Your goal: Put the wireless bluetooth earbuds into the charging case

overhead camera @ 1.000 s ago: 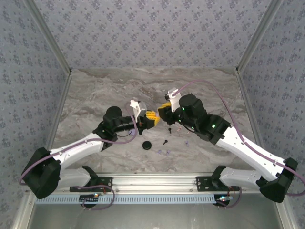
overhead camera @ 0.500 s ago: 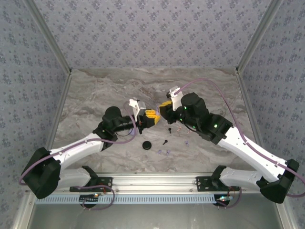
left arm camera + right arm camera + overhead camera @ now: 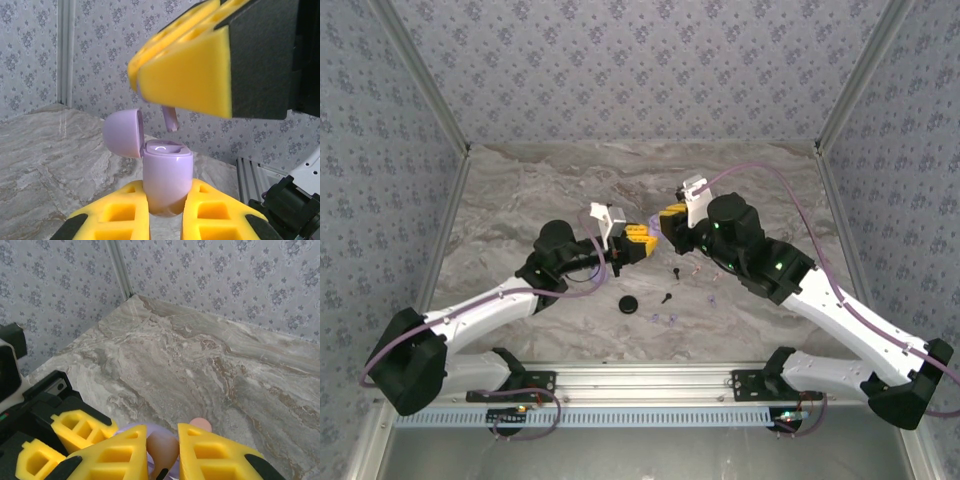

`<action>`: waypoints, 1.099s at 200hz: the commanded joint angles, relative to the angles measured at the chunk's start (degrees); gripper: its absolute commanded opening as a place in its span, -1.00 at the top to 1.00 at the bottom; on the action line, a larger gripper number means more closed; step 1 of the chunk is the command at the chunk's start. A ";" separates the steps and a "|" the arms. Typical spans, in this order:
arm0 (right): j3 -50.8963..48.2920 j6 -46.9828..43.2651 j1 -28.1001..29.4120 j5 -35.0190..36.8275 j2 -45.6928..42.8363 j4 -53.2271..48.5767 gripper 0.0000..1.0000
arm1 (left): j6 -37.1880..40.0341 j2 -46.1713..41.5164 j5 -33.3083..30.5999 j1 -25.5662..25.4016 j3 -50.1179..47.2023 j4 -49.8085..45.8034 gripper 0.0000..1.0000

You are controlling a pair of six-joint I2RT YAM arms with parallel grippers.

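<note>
My L claw clamps lilac case, lid open; R claw pinches earbud just above case.

No legible text, brand, number or sign anywhere. Lilac charging case is unmarked; wallpaper carries only a floral pattern.

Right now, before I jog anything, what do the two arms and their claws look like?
The left arm and right arm have white shells, black joints and a purple cable each. The left claw and right claw have chunky yellow fingers with square cut-outs. Small green lights glow on the right arm.
</note>
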 commanded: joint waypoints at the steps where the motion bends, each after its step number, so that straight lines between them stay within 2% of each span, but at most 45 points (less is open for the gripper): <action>1: 1.21 -1.14 0.18 1.48 -0.29 2.83 0.59 | -0.94 0.35 -0.38 -0.56 2.20 2.51 0.91; 118: 0.60 -1.97 1.48 2.08 2.43 2.57 0.60 | -3.10 0.86 -1.70 -0.53 2.72 2.48 0.92; 220: -0.54 -2.50 1.74 3.55 1.15 -0.11 0.60 | -3.28 0.84 -1.96 -0.53 2.22 2.76 0.92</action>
